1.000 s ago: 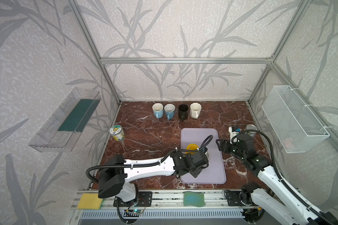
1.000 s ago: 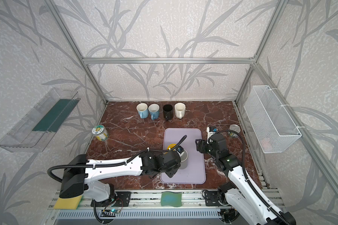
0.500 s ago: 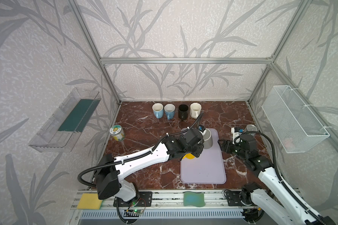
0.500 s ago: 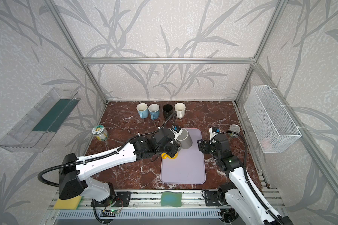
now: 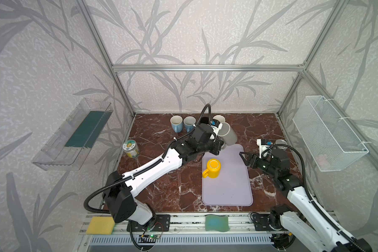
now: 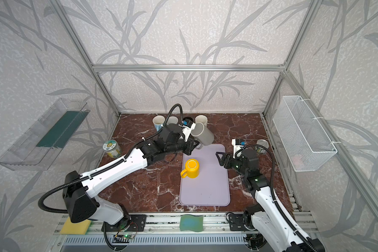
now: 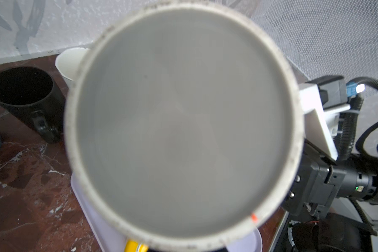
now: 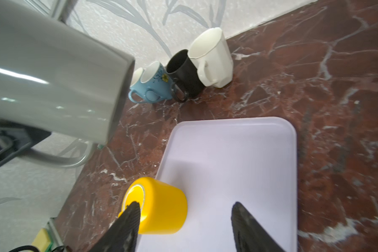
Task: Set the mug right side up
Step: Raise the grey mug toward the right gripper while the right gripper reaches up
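Near the left edge of the worktop [image 5: 162, 185] stands a jar [image 5: 131, 149] with a printed lid. Along the back edge runs a row of upright mugs, starting with two blue mugs [image 5: 176, 126] side by side.

My left arm reaches across to the back middle. My left gripper [image 6: 193, 145] is pressed together on the handle [image 8: 74, 159] of the grey mug [image 5: 228, 135]. That mug hangs in the air, tilted on a slant, over the back edge of the tray [image 5: 227, 185] and just in front of the row. One round end of it fills my left wrist view. It is too blurred for me to tell base from mouth.

Behind it the row goes on with a black mug [image 8: 184, 74] and a white mug [image 8: 212, 59], the two a little apart.

The lilac tray lies right of the middle, its long side running from front to back. A yellow mug [image 5: 213, 168] stands bottom up on the tray's left side, in the back half. Its handle points toward the front left corner of the worktop.

My right gripper [image 6: 219, 158] hangs over the tray's right edge, level with the yellow mug and well apart from it. Its jaws are spread, with nothing between them.

A small clear container [image 5: 279, 144] stands near the right edge of the worktop, behind my right arm.
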`<action>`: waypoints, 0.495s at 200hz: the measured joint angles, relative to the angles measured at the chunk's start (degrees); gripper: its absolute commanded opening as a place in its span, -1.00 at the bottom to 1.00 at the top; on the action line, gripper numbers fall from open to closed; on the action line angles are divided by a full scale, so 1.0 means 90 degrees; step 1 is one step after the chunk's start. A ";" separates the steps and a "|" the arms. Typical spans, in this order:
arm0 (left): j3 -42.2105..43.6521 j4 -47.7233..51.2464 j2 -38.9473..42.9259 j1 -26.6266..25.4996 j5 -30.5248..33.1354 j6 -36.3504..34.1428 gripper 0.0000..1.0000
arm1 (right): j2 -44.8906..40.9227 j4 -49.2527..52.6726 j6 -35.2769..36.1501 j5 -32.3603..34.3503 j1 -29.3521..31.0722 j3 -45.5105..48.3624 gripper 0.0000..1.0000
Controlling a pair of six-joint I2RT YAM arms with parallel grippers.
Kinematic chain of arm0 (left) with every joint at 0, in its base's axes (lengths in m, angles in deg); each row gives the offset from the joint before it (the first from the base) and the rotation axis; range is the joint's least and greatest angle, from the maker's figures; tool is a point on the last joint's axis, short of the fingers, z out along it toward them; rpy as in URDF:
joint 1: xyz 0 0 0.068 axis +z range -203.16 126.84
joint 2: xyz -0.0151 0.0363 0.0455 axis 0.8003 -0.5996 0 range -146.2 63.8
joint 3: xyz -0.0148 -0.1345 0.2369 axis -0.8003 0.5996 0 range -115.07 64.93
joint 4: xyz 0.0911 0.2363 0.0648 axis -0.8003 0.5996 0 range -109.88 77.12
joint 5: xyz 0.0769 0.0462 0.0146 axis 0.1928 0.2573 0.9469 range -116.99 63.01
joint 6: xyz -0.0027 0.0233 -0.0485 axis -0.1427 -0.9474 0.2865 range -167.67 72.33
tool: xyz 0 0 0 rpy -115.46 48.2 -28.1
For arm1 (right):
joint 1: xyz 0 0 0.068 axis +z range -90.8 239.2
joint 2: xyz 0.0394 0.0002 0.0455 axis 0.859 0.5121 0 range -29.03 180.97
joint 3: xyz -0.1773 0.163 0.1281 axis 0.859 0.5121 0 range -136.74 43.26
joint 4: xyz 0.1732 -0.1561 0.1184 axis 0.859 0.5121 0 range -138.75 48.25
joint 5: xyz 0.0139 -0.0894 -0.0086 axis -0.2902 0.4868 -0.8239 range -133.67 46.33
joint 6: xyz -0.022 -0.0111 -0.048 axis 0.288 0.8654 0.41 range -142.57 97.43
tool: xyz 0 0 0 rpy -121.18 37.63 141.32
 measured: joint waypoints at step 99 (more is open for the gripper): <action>-0.0294 -0.1460 0.0007 0.0818 -0.1615 0.0794 -1.00 | 0.1042 -0.3215 -0.1829 -0.1319 -0.0007 -0.0474 0.35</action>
